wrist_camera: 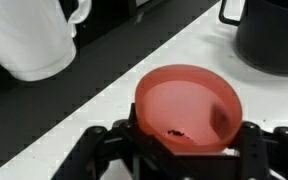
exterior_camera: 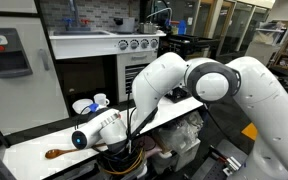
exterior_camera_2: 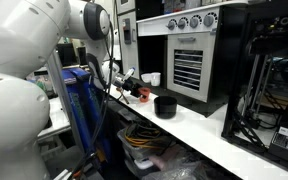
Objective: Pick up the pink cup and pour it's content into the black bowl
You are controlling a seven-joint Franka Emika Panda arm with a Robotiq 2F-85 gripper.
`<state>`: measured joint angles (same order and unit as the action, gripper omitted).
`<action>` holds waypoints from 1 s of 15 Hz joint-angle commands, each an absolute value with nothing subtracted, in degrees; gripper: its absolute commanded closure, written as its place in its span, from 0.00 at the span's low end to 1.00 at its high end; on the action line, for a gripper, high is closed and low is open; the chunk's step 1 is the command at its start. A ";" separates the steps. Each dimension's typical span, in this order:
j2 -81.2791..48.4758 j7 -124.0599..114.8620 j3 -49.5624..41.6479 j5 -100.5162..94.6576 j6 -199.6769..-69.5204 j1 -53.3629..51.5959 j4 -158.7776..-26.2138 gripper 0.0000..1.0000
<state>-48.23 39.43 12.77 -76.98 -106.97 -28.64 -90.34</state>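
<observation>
In the tool [wrist_camera: 190, 142], the pink cup [wrist_camera: 184, 100] holds dark specks [wrist_camera: 175, 132]

Glossy white rounded arm [exterior_camera: 234, 85] with black cables [exterior_camera: 134, 120] and a black tool [wrist_camera: 189, 150].

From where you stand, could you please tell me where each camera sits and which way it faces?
Exterior view: off the white counter, facing the oven; the arm fills the right.
Exterior view: behind the arm at left, facing the black bowl and pink cup.
Wrist view: above the gripper, looking down into the cup.
Shared: the wrist view and an exterior view both show cup and bowl.
</observation>
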 commanded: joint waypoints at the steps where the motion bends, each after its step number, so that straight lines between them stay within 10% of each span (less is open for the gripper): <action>1: -49.17 40.14 13.07 -78.74 -105.42 -28.64 -89.60 0.52; 3: -49.22 40.14 13.26 -78.56 -105.09 -28.58 -89.57 0.52; 5: -49.28 40.18 13.29 -78.52 -104.68 -28.64 -89.54 0.07; 15: -47.38 40.17 15.90 -73.08 -101.16 -27.77 -88.81 0.00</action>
